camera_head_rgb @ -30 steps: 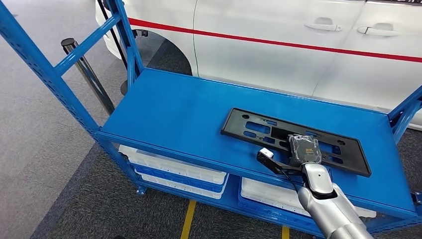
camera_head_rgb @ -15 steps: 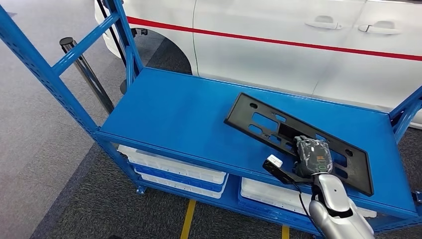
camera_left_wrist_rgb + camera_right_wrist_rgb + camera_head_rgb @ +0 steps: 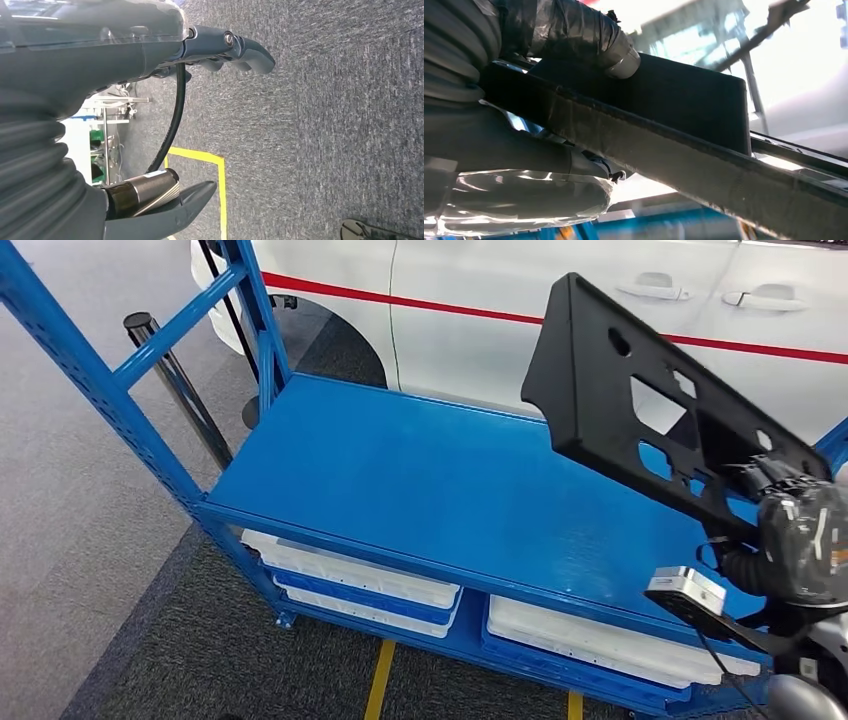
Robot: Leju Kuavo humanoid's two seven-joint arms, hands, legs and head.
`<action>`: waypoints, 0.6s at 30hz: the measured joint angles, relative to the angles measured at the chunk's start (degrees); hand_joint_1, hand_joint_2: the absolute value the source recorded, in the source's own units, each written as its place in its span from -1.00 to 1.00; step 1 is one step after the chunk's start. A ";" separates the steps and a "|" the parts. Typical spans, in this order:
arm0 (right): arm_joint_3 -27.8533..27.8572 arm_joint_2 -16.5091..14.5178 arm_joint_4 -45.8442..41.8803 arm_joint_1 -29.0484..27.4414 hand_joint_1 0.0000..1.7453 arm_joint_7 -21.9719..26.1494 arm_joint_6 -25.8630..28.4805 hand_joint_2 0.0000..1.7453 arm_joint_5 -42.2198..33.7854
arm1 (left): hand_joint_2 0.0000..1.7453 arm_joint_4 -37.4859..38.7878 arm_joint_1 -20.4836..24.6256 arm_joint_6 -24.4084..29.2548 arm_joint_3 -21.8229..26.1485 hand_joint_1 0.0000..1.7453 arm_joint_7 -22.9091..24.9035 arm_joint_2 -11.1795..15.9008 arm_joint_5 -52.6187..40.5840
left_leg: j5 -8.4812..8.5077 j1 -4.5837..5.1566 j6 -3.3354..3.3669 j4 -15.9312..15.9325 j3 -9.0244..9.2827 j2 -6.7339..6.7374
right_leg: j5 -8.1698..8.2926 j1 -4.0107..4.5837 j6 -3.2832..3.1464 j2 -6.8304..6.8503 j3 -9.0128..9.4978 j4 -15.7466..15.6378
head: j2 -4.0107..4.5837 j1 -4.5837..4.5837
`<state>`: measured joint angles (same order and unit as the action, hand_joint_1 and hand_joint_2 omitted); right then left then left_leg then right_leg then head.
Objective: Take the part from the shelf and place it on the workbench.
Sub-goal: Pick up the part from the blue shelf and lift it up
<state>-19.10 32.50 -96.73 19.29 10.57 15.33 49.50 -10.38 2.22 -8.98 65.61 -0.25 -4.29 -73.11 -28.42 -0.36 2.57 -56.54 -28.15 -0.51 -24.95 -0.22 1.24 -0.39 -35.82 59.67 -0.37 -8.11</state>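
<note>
- Black plastic part [image 3: 640,410], flat panel with cutouts, held up in the air above the blue shelf [image 3: 400,480], tilted steeply, touching no shelf surface.
- Right hand [image 3: 800,545] at the lower right of the head view, wrapped in dark tape, gripping the part at its near lower edge.
- In the right wrist view: right hand [image 3: 509,150] clamped on the part [image 3: 664,115], thumb over 1 face, fingers [image 3: 574,30] over the other.
- Left hand [image 3: 150,115] hanging over grey carpet [image 3: 340,110], fingers [image 3: 240,50] and thumb apart, holding nothing.
- Yellow floor tape [image 3: 210,165] under the left hand in the left wrist view.
- Small white-and-black wrist camera box [image 3: 690,592] just beside the right hand, cable trailing below.
- Top deck of the shelf bare blue metal; white and blue bins [image 3: 350,580] on the lower level.
- White car [image 3: 480,320] with a red stripe right behind the shelf, 2 door handles visible.
- Black-and-chrome post [image 3: 175,380] standing left of the shelf, beside the blue upright.
- Grey carpet [image 3: 80,540] around the shelf, yellow line [image 3: 378,680] on the floor in front.
</note>
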 joint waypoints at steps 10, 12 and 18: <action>2.47 7.91 -7.84 -4.12 1.00 0.96 -0.17 1.00 6.18 | 1.00 0.00 0.23 0.10 0.00 -1.00 0.14 -0.40 -0.68 | -0.06 -1.03 -1.22 -2.32 -2.37 0.11 | -1.76 -1.76 2.35 0.16 1.80 1.91 | 0.00 0.02; 2.55 9.08 -8.87 -5.03 1.00 1.07 -0.03 1.00 7.59 | 1.00 0.00 0.25 0.15 0.00 -1.00 0.14 -0.42 -0.77 | 0.03 -0.86 -2.00 -2.74 -2.90 -0.06 | -1.97 -1.34 1.41 0.01 1.94 1.12 | -0.01 -0.03; 2.62 10.96 -10.90 -6.27 1.00 1.04 0.23 1.00 8.91 | 1.00 0.00 0.42 0.15 0.00 -1.00 0.16 -0.52 -0.87 | -7.19 -1.02 -3.03 -12.47 -7.14 0.21 | -0.39 -1.11 -1.67 0.46 -0.18 0.71 | 0.00 -0.15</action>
<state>-16.49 43.47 -107.63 13.02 11.61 15.56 58.41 -10.38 2.64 -8.83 65.61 -0.09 -4.81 -73.99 -35.61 -1.38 -0.46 -69.00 -35.29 -0.30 -25.33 -1.33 -0.43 0.07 -36.00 60.37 -0.37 -8.26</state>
